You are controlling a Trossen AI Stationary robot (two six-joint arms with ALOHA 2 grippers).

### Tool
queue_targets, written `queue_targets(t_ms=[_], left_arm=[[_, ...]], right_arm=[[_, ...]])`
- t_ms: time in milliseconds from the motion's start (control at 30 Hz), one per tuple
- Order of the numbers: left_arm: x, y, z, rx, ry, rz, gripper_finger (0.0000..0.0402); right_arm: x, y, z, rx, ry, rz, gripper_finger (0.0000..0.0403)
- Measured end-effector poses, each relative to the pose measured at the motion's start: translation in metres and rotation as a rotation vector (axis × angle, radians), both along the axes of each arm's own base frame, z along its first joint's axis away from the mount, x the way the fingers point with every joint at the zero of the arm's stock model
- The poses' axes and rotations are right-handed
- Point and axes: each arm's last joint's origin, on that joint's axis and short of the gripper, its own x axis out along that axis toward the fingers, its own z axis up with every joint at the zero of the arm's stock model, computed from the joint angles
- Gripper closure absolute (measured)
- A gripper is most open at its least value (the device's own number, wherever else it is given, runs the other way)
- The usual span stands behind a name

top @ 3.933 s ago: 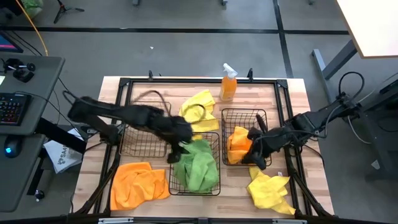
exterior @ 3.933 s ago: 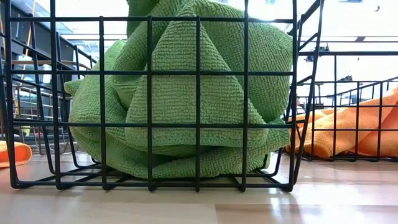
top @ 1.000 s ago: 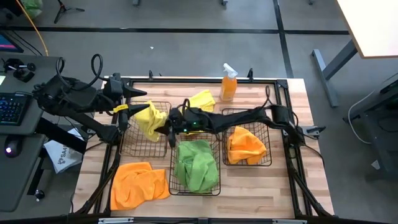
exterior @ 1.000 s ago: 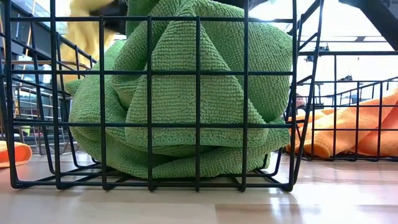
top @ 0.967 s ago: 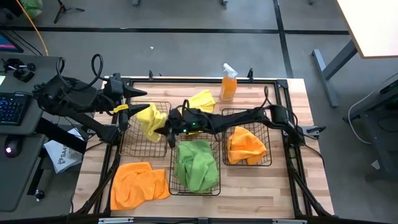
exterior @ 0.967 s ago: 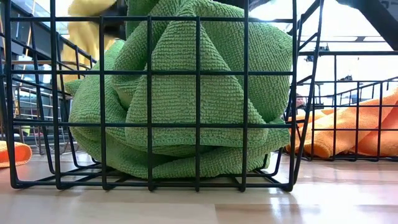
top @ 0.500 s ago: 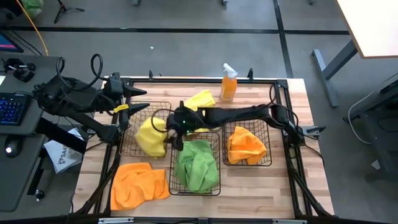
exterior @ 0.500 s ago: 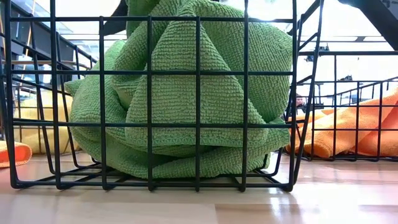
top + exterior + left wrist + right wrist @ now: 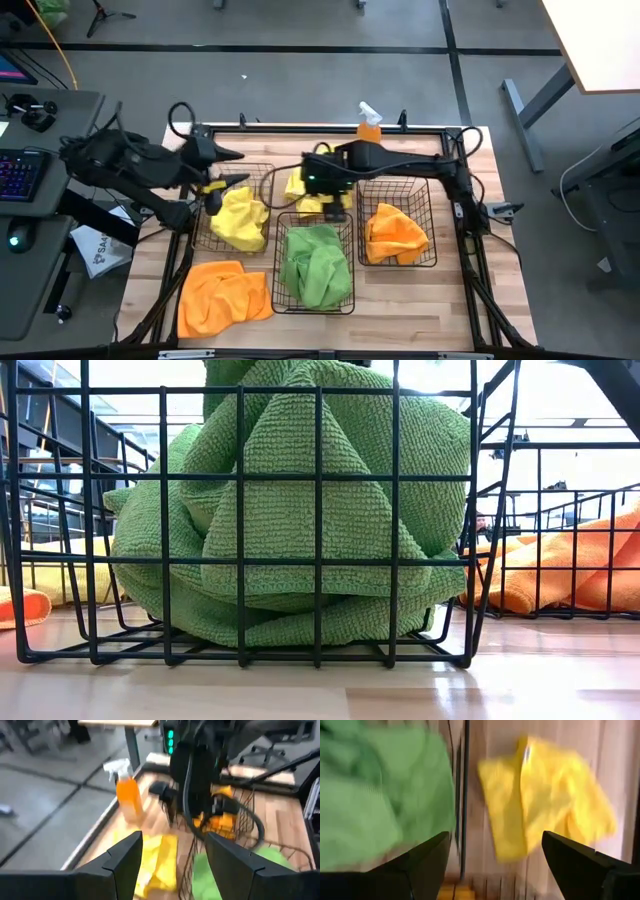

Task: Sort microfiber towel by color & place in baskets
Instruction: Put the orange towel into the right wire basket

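Three black wire baskets stand side by side. The left basket (image 9: 203, 236) holds a yellow towel (image 9: 241, 218), the middle one (image 9: 276, 292) a green towel (image 9: 318, 265), the right one (image 9: 433, 216) an orange towel (image 9: 393, 235). A second yellow towel (image 9: 299, 189) lies flat on the table behind the middle basket, and it also shows in the right wrist view (image 9: 545, 795). My right gripper (image 9: 335, 207) hangs open and empty over it. An orange towel (image 9: 225, 290) lies on the table at the front left. My left gripper (image 9: 232, 168) is open and empty above the left basket's far edge.
An orange spray bottle (image 9: 368, 125) stands at the table's far edge, partly behind my right arm. A black metal frame (image 9: 455, 140) runs around the table. A desk with a keyboard (image 9: 20, 175) stands off the table's left.
My right gripper has let go of the yellow towel, which has fallen into the left basket. The gripper has then gone toward the table's right, to above the other yellow towel. My left gripper has moved a little toward the left basket.
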Motion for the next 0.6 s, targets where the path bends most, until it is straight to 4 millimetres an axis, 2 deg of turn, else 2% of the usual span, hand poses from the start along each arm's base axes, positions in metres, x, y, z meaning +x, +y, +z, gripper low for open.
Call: queue_targets(t_ms=[100,233,433,600], left_arm=[[0.005,-0.004,-0.012,-0.076,0.108,-0.014,0.0198],[0.004,-0.023,-0.034,-0.278,0.330,-0.122,0.0198],[-0.010,-0.086,-0.089,-0.472,0.565,-0.255,0.0198],[-0.033,-0.146,-0.155,-0.570,0.651,-0.309,0.0198]], right_arm=[[-0.026,0.000,-0.003,0.016,0.042,-0.047,0.0094],[-0.068,0.005,-0.006,0.050,-0.034,-0.150,0.0094],[-0.135,0.024,-0.020,0.187,-0.199,-0.396,0.0094],[-0.171,0.045,-0.025,0.295,-0.315,-0.516,0.0094]])
